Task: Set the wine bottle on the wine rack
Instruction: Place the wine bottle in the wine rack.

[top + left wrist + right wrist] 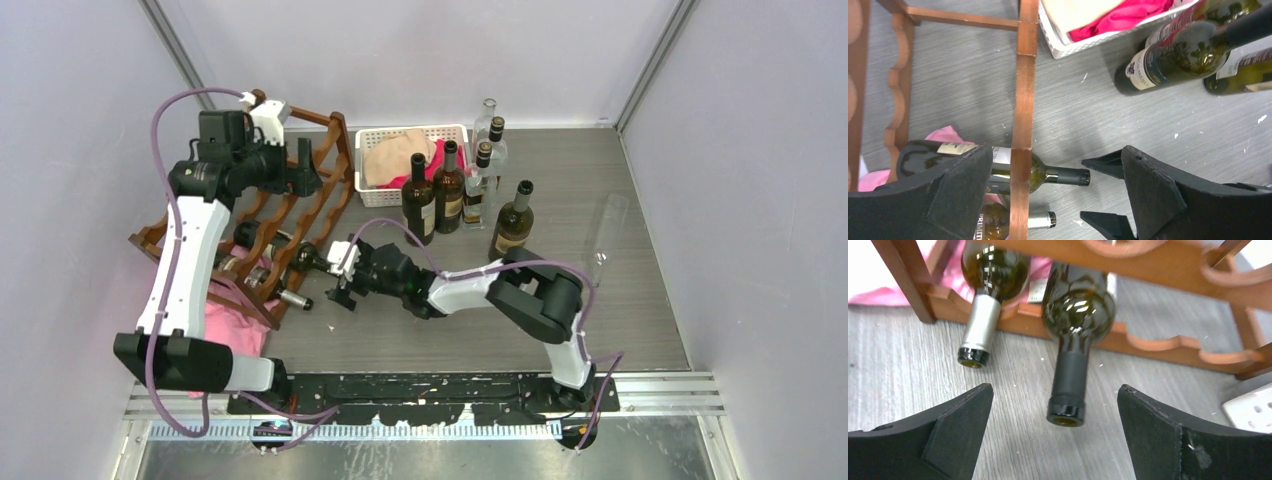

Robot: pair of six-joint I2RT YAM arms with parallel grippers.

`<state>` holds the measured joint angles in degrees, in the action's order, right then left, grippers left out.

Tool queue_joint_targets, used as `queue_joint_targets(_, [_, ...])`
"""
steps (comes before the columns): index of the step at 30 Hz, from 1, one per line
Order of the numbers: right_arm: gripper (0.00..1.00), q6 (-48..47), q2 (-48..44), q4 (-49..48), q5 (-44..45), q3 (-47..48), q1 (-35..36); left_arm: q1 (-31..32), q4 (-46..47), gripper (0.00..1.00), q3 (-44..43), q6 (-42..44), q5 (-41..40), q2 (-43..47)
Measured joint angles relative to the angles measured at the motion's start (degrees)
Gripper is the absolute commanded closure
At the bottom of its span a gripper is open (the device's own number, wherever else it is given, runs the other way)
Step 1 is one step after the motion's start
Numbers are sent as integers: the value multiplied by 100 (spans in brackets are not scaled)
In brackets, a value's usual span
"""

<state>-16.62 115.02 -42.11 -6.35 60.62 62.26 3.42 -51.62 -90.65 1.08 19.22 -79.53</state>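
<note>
Wine bottle (1078,310), dark green glass with a black capsule, lies on its side in the lowest tier of the wine rack (322,205) at the left of the surface (600,200). Its body sits in a scallop of the front rail and its neck points out to the right, off the rack and clear of the surface. Just beside it lies a second bottle with a silver capsule (979,320). The right tool (340,274) is low and level with the neck, jaws spread wide and holding nothing. The mouth of the bottle sits roughly on its centre line, just short of the fingertips, with clear gaps on both sides. The left tool (1056,152) hangs above the rack's right post, also spread wide and empty, and the same bottle shows far below it. Handling judgement: rigid glass, heavy if full, smooth and prone to slip or roll, breakable if knocked against the wooden rail or dropped. The best hold looks to be the neck under the lip, where the capsule gives some friction. The body appears wide for these jaws. The bottle looks seated, but it is not yet grasped. More bottles (450,185) stand upright at the far middle.
</note>
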Motion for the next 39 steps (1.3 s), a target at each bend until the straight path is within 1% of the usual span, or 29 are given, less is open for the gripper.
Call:
queue_joint_targets(4, [0,26,-623,470,-426,-22,-205,0,125,0,0,-260,-256,442])
queue_joint_targets(7, [0,22,-970,1073,-935,42,-411,0,208,1,13,-457,-356,798])
queue_joint_targets(11, [1,-9,-1036,2323,-1316,592,-601,0,221,6,153,-686,-446,1399])
queue_joint_targets(14, [7,-26,-1025,3029,-1467,1019,-664,0,136,11,352,-745,-647,1878])
queue_joint_targets(17, [15,-24,-925,3442,-1580,1353,-688,0,-61,16,610,-785,-901,2302])
queue_joint_targets(19, [18,50,-778,3696,-1617,1582,-688,0,-236,18,748,-791,-1049,2496])
queue_joint_targets(25, [22,367,-229,4297,-1543,2124,-669,0,-640,21,946,-654,-1373,2682])
queue_joint_targets(29, [25,568,219,4721,-1379,2634,-647,0,-835,24,951,-424,-1521,2588])
queue_joint_targets(32, [29,643,433,4887,-1270,2857,-636,0,-918,25,951,-203,-1589,2487])
queue_joint_targets(34, [30,675,595,5001,-1213,3038,-632,0,-962,26,951,-68,-1628,2435])
queue_joint_targets(36, [32,695,693,5056,-1165,3112,-623,0,-990,26,951,63,-1661,2393])
queue_joint_targets(39, [41,721,796,5099,-1117,3145,-603,0,-997,27,951,210,-1683,2358])
